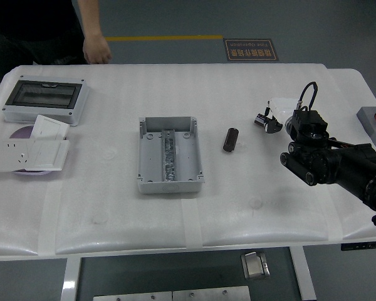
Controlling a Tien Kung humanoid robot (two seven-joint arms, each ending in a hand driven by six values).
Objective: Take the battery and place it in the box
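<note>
One battery point(230, 139) lies at three o'clock of one open box point(169, 155); my right hand point(267, 121) hovers beyond it, empty, fingers loosely spread, touching nothing.

person point(44, 25) cropped at top; grey block point(375, 122) cut right

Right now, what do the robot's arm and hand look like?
Only the right arm shows. It is black and chunky, built from rounded segments. The right hand has shiny silver and black fingers with a pale casing. A boxy black block sits behind it, and a thin black cable loops above the wrist. The left arm is out of view.
</note>
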